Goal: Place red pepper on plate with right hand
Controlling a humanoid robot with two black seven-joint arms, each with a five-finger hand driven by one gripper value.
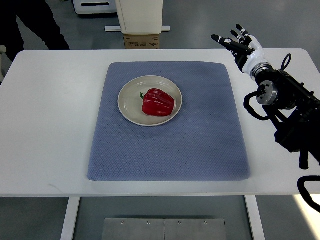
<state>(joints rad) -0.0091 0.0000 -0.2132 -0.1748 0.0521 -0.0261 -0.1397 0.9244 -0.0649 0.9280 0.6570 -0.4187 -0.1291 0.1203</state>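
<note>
Presently the red pepper (pixel 158 102) lies on the plate (pixel 129 104) (mat centre); the right hand (pixel 243 47), fingers spread and empty, hovers far right. Residual risk: pepper rolling if the table is jolted.

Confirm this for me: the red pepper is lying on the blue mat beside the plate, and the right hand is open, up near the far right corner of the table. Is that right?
Not quite. The top view shows the red pepper lying on the plate, not beside it on the blue mat. The rest holds: the right hand is open, holding nothing, near the far right corner of the table.
</note>
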